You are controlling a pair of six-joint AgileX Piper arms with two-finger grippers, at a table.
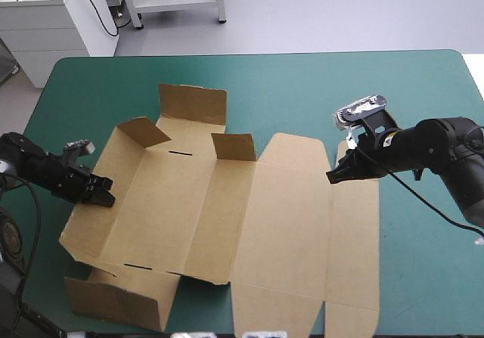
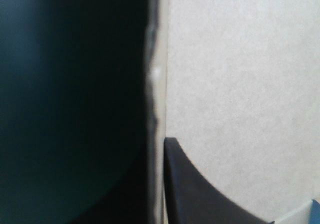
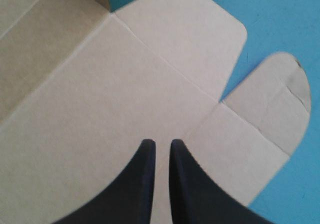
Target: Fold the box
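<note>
Left pincer [image 1: 108,192] pinches the box's [image 1: 181,209] left wall [image 1: 91,228], as I read it; right pincer [image 3: 162,143] hangs pressed nearly together over the flat lid [image 1: 291,217].

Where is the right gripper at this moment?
In the high view, the right gripper is over the right edge of the box's flat lid, next to the rounded side flap, with its fingers slightly open.

I count one brown box [image 1: 227,217], a single cut sheet, on one teal-green bench [image 1: 318,88]. Two slots [image 1: 180,154] are cut into it. I have two sets of fingers, my left fingers [image 1: 104,194] and my right fingers [image 1: 333,177], each with two black fins, four altogether.
</note>
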